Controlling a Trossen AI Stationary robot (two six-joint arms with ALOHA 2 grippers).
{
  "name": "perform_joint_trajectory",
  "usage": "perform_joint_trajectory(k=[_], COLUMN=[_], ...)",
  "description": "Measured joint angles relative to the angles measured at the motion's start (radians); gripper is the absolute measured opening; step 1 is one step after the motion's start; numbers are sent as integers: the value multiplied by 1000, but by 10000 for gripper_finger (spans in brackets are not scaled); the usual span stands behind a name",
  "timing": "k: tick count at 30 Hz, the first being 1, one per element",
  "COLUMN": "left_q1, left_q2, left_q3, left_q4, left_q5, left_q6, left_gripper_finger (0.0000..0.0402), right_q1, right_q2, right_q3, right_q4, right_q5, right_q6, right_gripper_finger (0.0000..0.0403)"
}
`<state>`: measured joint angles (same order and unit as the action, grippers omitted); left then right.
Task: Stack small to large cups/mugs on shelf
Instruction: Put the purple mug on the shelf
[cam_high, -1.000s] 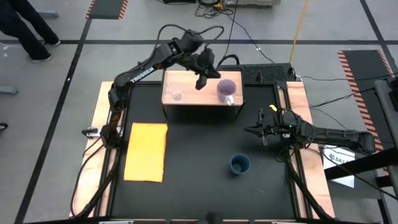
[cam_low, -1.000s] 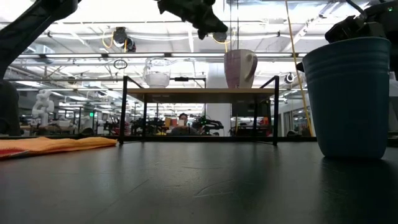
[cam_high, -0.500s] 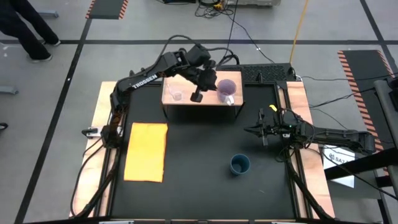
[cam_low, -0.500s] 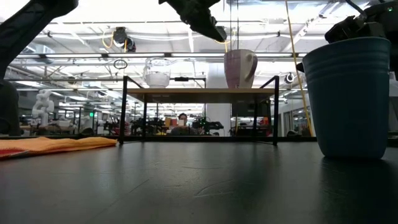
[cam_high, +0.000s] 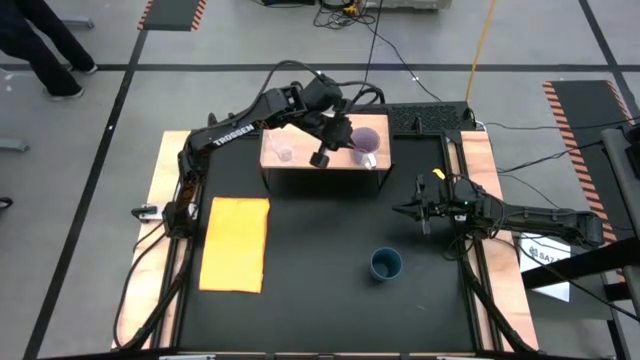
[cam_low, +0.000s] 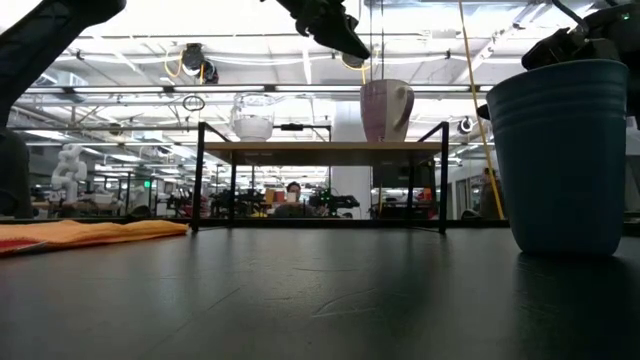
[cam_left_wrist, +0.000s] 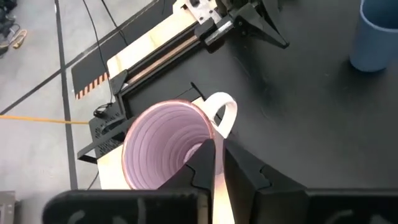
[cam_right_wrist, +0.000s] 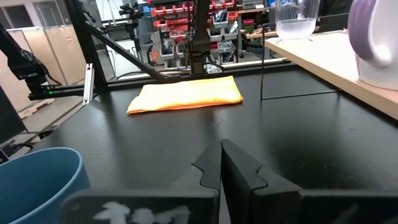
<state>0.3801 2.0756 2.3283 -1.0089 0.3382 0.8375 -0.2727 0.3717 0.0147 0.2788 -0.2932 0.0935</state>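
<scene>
The shelf (cam_high: 295, 163), a light-wood board on thin black legs, stands at the table's far side. A small clear glass cup (cam_high: 283, 153) rests on its left part and a light purple mug (cam_high: 365, 143) with a pale handle (cam_left_wrist: 225, 111) on its right part, both upright. My left gripper (cam_high: 320, 158) hangs over the shelf between them. It is slightly open, slants down and stays a little above the mug's rim (cam_low: 385, 84), touching nothing. A dark teal-blue cup (cam_high: 385, 263) stands upright on the black table at the near right. My right gripper (cam_high: 413, 210) waits shut at the right, level.
A flat yellow-orange mat (cam_high: 235, 243) lies on the table's left half. The black table between the shelf and the teal cup is bare. Cables and a black rail run behind the shelf's far right corner (cam_high: 420, 118).
My left gripper has moved from over the shelf's far edge toward its near edge, closer to the purple mug, and has rolled about its own pointing line. It is slightly open. The cups and the mug have not moved.
</scene>
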Motion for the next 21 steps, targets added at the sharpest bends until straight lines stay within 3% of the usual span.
perform_joint_trajectory(k=[13,21], left_q1=[2,2], left_q2=[0,0], left_q3=[0,0], left_q4=[18,18], left_q5=[36,72], left_q6=[-35,-13], left_gripper_finger=[166,186], right_q1=[0,0], right_q2=[0,0], right_q3=[0,0], right_q4=[0,0], right_q5=[0,2], right_q6=[11,11], right_gripper_finger=[0,0])
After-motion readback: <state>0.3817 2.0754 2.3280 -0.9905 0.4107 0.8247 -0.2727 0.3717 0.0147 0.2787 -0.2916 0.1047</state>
